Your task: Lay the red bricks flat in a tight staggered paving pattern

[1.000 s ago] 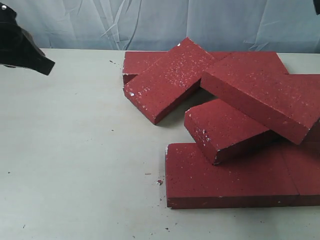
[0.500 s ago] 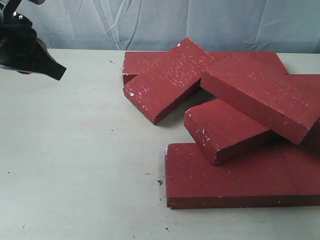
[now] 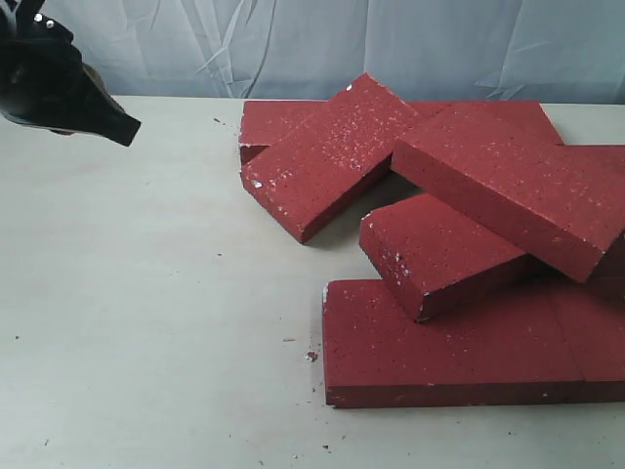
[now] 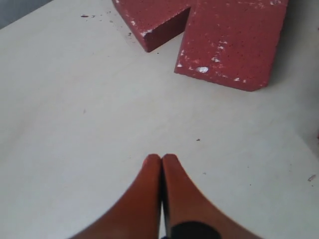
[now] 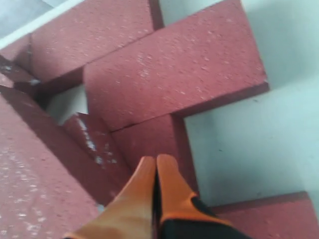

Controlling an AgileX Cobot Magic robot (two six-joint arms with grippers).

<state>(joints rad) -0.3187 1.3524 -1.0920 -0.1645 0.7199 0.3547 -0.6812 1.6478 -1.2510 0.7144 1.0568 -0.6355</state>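
Several red bricks lie in a loose heap on the right half of the table. One brick [image 3: 327,156] rests tilted over another at the back, a long one [image 3: 508,186] leans across the pile, a smaller one [image 3: 444,249] sits on the flat front bricks [image 3: 449,342]. My left gripper [image 4: 162,158] is shut and empty over bare table, short of two brick ends [image 4: 232,42]; its arm [image 3: 59,83] shows at the upper left of the exterior view. My right gripper [image 5: 157,160] is shut and empty above a flat brick [image 5: 174,74] among the stacked ones.
The pale table [image 3: 146,293] stretches left and in front of the heap, with small crumbs [image 3: 311,356] near the front brick's corner. A light blue cloth backdrop [image 3: 293,44] closes off the far edge.
The left arm has moved rightward in the exterior view. The bricks have not moved.
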